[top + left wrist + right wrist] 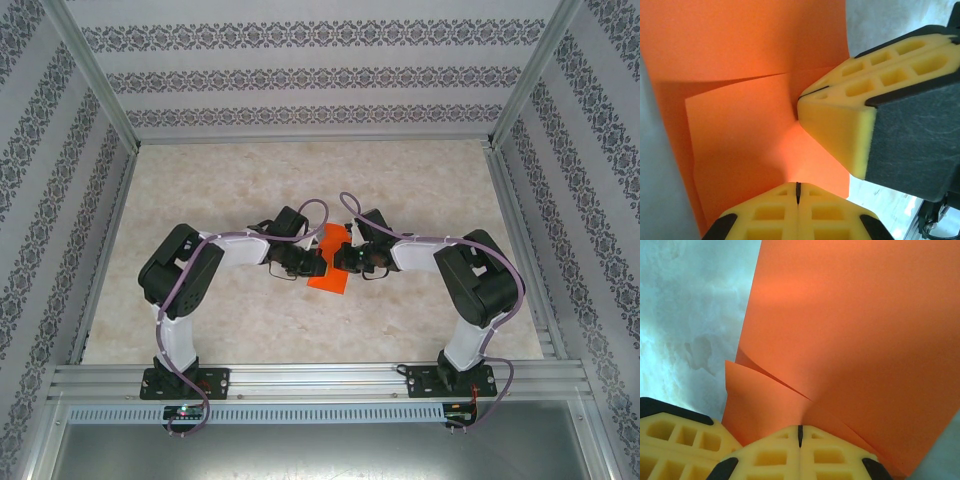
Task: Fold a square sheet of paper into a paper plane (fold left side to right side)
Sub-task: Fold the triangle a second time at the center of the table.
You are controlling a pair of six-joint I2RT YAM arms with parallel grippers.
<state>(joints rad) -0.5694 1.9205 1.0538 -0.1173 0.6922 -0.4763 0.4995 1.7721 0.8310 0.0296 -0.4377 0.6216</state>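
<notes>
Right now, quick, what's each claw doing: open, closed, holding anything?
Left claw: closed, pinching the orange sheet of paper.
Right claw: closed, pinching the same orange sheet of paper.

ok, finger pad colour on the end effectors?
Yellow foam pads, clearest in the left wrist view.

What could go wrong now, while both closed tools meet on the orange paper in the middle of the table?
1. The left tool and right tool are shut, with their tips close together on the square sheet of paper. If they pull in different directions, the thin sheet may tear or slide.
2. In the right wrist view the folded layers do not lie flat near the tip. Pressing there may set a crooked crease.
</notes>
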